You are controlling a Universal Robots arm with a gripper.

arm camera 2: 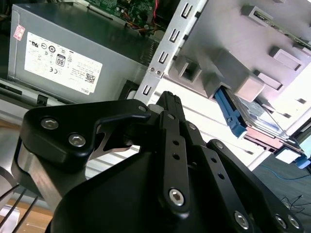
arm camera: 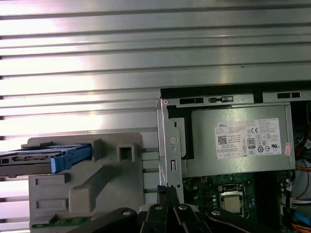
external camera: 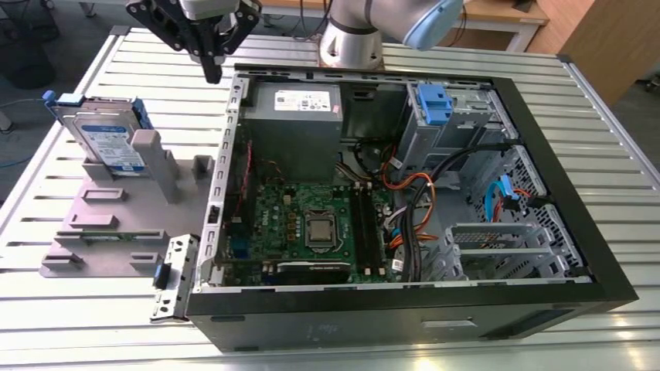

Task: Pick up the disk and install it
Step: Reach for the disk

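Note:
The disk (external camera: 108,141) is a silver drive with a white-and-blue label in a blue carrier frame. It stands on edge in a grey fixture (external camera: 124,224) on the exterior view's left, beside the open computer case (external camera: 413,309). My gripper (external camera: 213,71) hangs above the table near the case's back left corner, behind and to the right of the disk and well apart from it. Its black fingers are shut together on nothing. In both wrist views the disk (arm camera 2: 262,114) (arm camera: 29,162) sits in the fixture (arm camera 2: 228,53) (arm camera: 97,184), off to one side of the gripper (arm camera 2: 167,99) (arm camera: 167,191).
Inside the case are a grey power supply (external camera: 294,116) (arm camera 2: 63,58) (arm camera: 243,141), a green motherboard (external camera: 309,224), cables, a drive bay with a blue latch (external camera: 433,104) and a metal drive cage (external camera: 495,239). The arm's base (external camera: 351,39) stands behind the case on the slatted metal table (external camera: 619,154).

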